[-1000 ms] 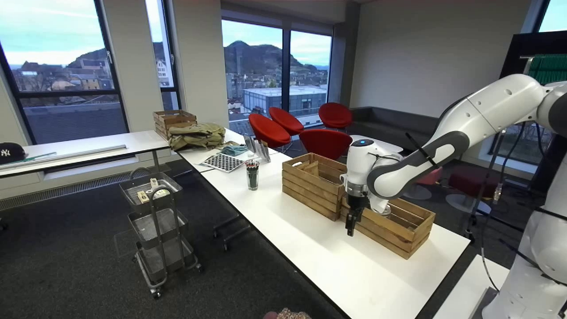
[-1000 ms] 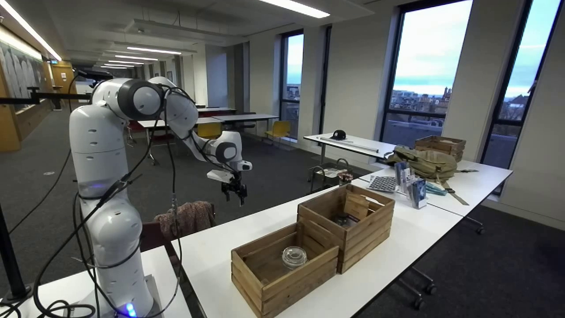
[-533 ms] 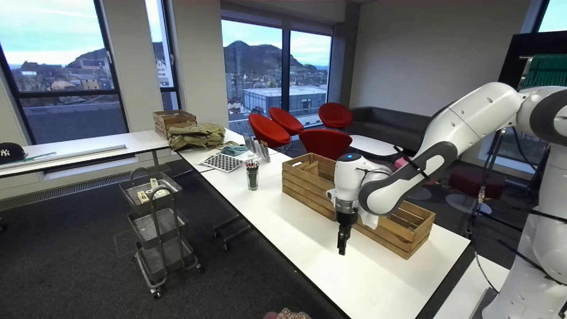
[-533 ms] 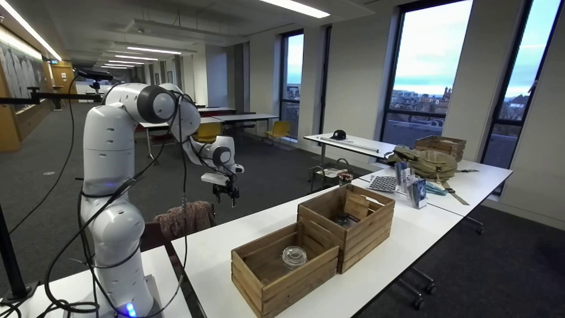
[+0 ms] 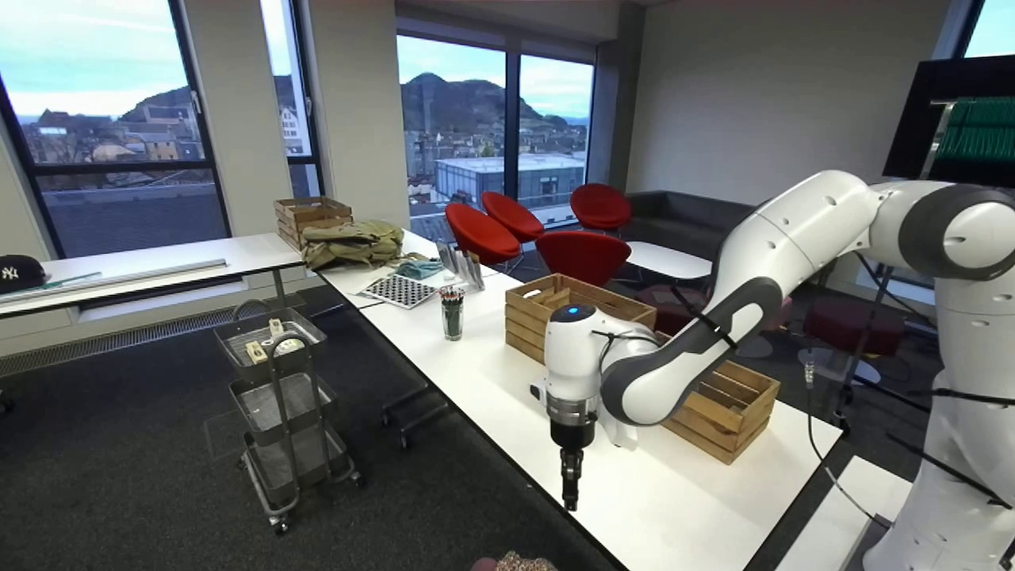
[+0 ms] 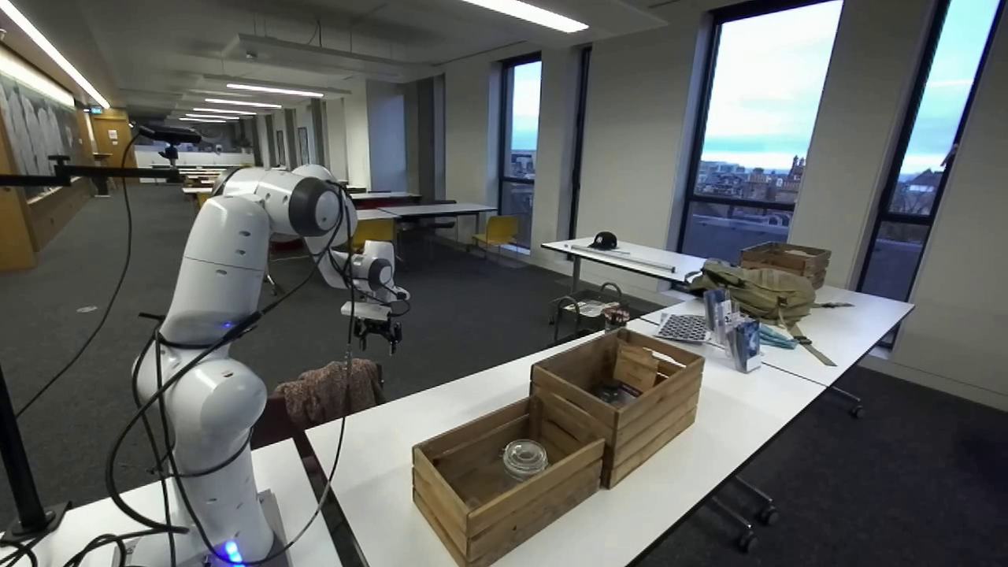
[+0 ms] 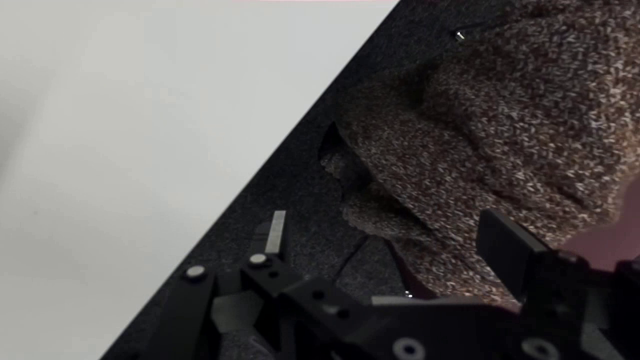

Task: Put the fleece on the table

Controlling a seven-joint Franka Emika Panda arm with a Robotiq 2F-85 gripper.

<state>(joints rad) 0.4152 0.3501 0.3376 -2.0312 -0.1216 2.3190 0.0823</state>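
While the gripper [image 7: 387, 239] hangs beside the edge of the table [image 7: 150, 125], its fingers [image 7: 507, 250] spread with nothing held, the grasp looks like the likeliest failure; in the wrist view one finger lies over the fleece [image 7: 500, 130] and the other over the floor [image 7: 310, 225] between it and the table, so going down at this alignment might pinch a mere fold or miss; the fleece is off the table, draped on what seems a dark red chair [image 7: 602, 245] beside that edge, and a shallow bite of bulky knit would probably slip on the lift; should it snag, the chair could tip or drag toward the table; too low a carry could catch the fleece on the table's edge and pull it loose; across the table, a low wooden crate [image 6: 535, 502] and a taller crate [image 6: 654, 419] stand close together, and a trailing hem might hook their corners.
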